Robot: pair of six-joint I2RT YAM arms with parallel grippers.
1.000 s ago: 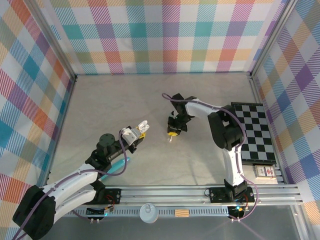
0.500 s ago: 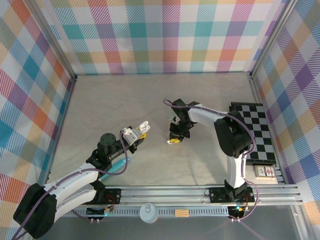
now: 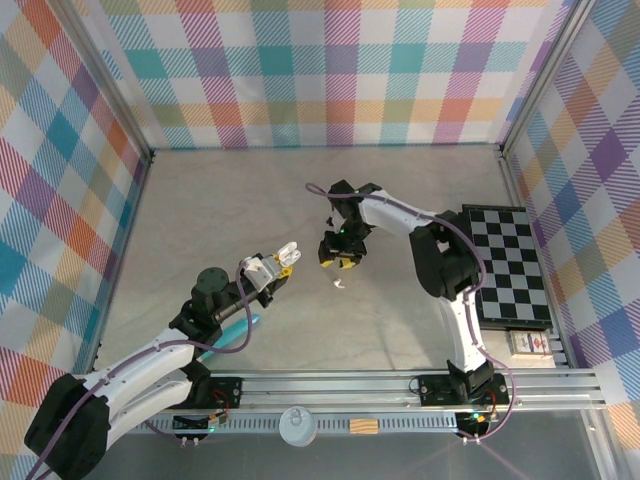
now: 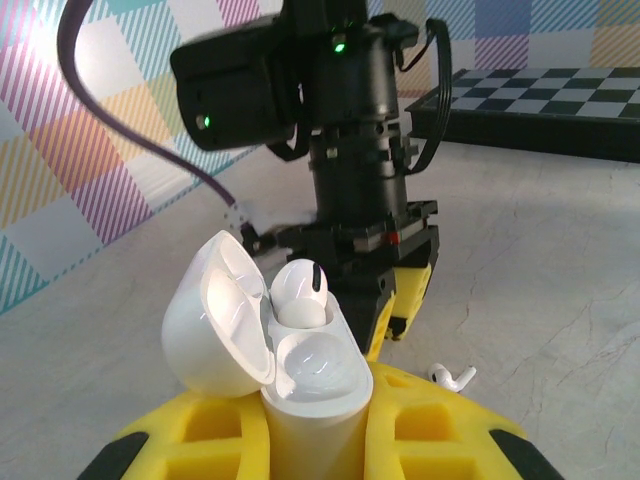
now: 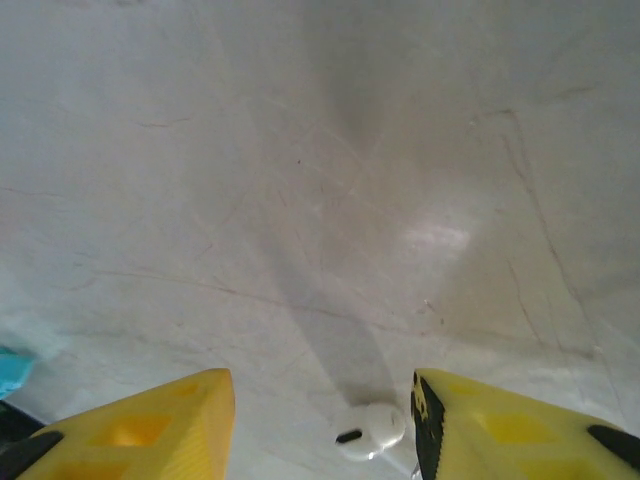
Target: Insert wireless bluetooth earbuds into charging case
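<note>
left gripper: yellow jaws clamped on the white pebble-shaped plastic charging case, case upright, hinged lid swung open to the left in the left wrist view
case contents: one white plastic earbud with black mark seated in the far socket; near socket, cannot tell if filled
right gripper: yellow jaws apart, pointing down over the grey marbled table, near the case
loose white stemmed plastic earbud: lies on the table between the right jaws, closer to the right-hand one; contact cannot be told
black-and-white checkerboard: flat at table's right edge, well apart
</note>
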